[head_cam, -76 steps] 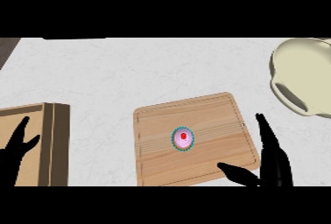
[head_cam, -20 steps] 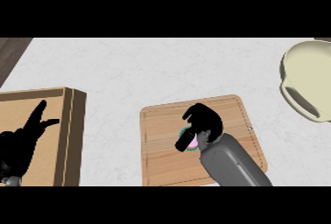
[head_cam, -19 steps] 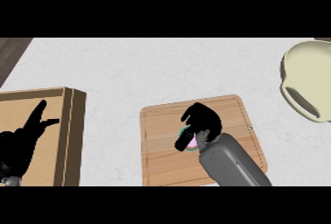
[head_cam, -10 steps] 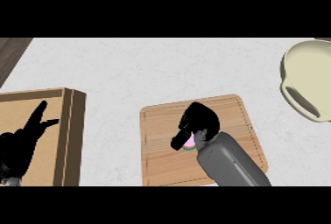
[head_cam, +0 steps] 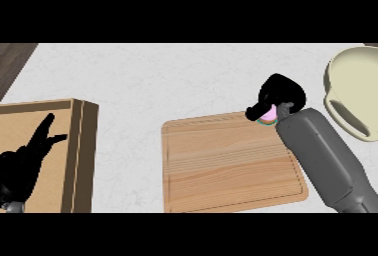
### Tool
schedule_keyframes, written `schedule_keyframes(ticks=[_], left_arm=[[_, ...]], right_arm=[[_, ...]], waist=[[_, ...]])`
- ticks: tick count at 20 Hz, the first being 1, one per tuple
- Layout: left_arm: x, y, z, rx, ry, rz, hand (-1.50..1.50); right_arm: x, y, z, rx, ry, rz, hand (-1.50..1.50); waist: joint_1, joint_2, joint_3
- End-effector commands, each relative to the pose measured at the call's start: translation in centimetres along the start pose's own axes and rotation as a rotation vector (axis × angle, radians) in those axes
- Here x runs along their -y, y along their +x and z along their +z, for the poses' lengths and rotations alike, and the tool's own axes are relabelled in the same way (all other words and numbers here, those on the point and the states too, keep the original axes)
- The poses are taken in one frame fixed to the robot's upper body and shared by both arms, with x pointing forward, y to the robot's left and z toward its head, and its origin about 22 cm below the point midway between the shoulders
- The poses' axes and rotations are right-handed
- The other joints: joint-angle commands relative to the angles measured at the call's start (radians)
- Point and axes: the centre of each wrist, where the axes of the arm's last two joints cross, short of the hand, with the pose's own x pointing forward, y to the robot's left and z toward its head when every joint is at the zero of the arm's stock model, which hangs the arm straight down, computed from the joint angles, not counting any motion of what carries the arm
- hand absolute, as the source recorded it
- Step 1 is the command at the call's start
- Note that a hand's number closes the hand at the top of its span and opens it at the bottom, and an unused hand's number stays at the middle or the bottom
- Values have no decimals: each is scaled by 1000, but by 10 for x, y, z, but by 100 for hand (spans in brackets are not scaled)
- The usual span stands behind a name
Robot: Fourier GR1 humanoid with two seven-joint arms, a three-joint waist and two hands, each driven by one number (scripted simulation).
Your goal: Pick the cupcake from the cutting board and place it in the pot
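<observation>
Desk [head_cam: 177,75]: a pale, lightly marbled top is filling the view, with a strip of dark wood showing at the far left corner
Cutting board [head_cam: 229,165]: lying flat near the middle of the desk, grain running side to side, its top showing bare
Right hand [head_cam: 279,95]: hanging over the board's far right corner, fingers curling down and clamping round the cupcake, grey forearm slanting in from the lower right across the board's right edge
Cupcake [head_cam: 267,114]: sitting inside that grasp, off the board's middle, only a sliver of pink top and green wrapper peeking out under the fingers; whether it is touching the wood I cannot tell
Pot [head_cam: 354,95]: cream-coloured, resting at the right edge of the desk, partly cut off by the frame, near the right hand but apart from it
Left hand [head_cam: 26,160]: resting at the lower left, fingers apart and pointing up, holding nothing
Wooden tray [head_cam: 83,150]: raised rim, lying under the left hand at the left edge
</observation>
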Motion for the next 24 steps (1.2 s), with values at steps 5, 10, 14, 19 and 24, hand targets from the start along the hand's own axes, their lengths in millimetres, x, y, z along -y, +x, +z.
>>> schedule_keyframes(ticks=[5,10,14,19,24], left_arm=[[0,8,-9,7,46,15,0],[4,-5,-15,23,45,7,0],[15,-4,-7,6,32,25,0],[1,-8,4,28,41,19,0],[11,9,-8,31,38,21,0]], right_arm=[[69,8,3,-29,-448,84,150],[112,27,27,-64,-750,54,150],[131,28,46,-34,-793,-106,150],[158,-18,34,-42,-858,-204,150],[182,-62,6,-60,-910,-223,150]], waist=[[-15,-5,-9],[-25,-4,-10],[-28,-8,-9],[-18,-6,-8],[-11,0,-8]])
